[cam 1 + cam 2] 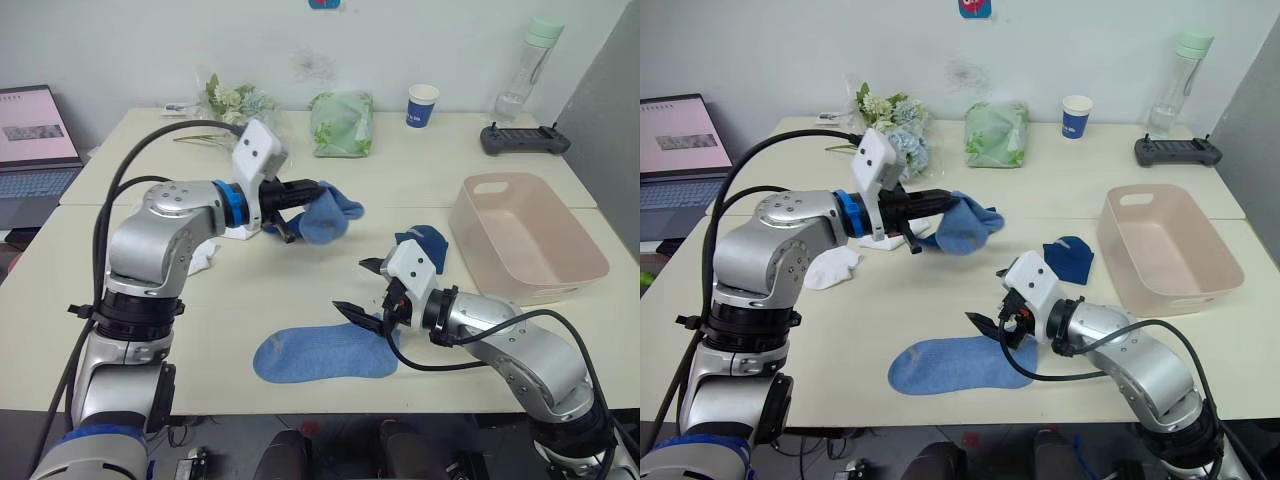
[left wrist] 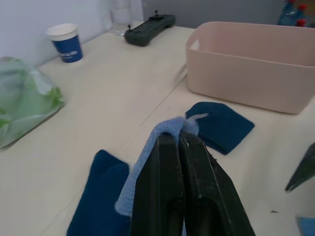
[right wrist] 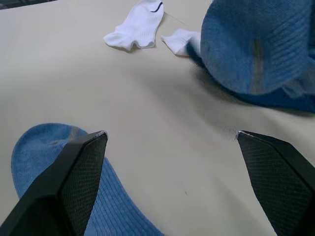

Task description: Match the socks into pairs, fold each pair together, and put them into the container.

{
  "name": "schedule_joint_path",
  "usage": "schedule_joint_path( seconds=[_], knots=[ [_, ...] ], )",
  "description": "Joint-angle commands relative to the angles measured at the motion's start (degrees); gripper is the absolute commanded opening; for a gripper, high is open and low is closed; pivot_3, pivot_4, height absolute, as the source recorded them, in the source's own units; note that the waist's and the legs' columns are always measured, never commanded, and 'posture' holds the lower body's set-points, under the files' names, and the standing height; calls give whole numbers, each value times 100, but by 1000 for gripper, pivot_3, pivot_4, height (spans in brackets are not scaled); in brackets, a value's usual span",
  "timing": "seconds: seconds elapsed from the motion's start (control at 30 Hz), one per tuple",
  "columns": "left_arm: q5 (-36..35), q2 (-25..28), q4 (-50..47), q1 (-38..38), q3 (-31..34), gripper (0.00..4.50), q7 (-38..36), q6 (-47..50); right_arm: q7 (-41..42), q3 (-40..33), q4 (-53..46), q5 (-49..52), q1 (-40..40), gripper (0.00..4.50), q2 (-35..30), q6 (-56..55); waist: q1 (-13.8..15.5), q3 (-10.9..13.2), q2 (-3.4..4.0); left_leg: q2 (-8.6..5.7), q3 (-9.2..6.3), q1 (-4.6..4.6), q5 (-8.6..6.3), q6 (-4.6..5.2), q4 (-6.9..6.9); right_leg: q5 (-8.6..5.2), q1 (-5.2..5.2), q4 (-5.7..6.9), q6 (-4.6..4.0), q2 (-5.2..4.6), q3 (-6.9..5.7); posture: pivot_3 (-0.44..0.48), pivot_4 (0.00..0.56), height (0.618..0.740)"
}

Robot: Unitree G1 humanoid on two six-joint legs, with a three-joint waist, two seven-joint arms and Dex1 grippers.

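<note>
Two light blue socks are being brought together as a pair. The left gripper (image 1: 300, 205) is clenched on one light blue sock (image 1: 328, 213), holding it above the table (image 1: 420, 180), where it hangs limp and bunched. The right gripper (image 1: 360, 288) hovers released over the cuff end of the other blue sock (image 1: 322, 354), which lies flat near the front edge. Next, the raised sock likely needs releasing onto the table. The pink basin (image 1: 527, 237) waits empty on the right.
</note>
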Motion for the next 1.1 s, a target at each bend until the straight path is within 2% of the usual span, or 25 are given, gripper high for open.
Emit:
schedule_joint_path(
  seconds=[0.03,0.2,0.4,0.5,0.6,0.87,1.0,1.1],
  knots=[
    [345,-50,-88,221,-437,17,-191,-804,43,-257,-331,31,117,4500,-174,28,1,0,0,0,0,1,0,0,0,0,0,1,0,0,0,0,150,740],
    [1133,-82,394,740,-1102,17,-423,-2331,102,-339,-456,13,349,4500,-524,160,-1,0,0,-1,4,4,1,-1,0,0,5,-3,0,-1,4,0,150,740],
    [1645,-81,1100,1175,-1271,17,-456,-3406,29,-299,-492,-24,423,4500,-549,167,-1,0,0,1,-1,4,-1,2,-2,0,5,-1,-1,1,-1,0,150,740],
    [1446,-88,1073,1261,-1109,17,-653,-3440,22,-244,-469,-55,406,4500,-526,147,3,0,0,-2,1,3,-1,2,0,0,6,-1,-1,1,-1,0,150,740],
    [1022,36,687,1292,-837,585,-884,-3044,30,-210,-404,-100,361,4500,-514,111,3,0,0,-3,0,0,-1,3,2,0,6,-3,-1,1,-2,0,150,740],
    [145,866,-127,1864,64,3159,-1160,-1745,38,-215,-310,-224,359,4500,-456,50,-24,1,0,6,-3,6,-2,3,-2,0,6,1,0,6,-3,0,150,740],
    [183,1145,-112,2267,126,4451,-1311,-1814,53,-176,-225,-278,324,4500,-428,-6,-10,1,1,5,-3,7,-2,3,-2,0,8,1,0,7,-4,0,150,740],
    [406,971,-151,2438,-65,4480,-1150,-2129,57,-144,-142,-332,265,4500,-406,-50,26,1,1,-1,-3,6,-2,3,-1,0,12,-4,0,4,-5,0,150,740]
  ],
)
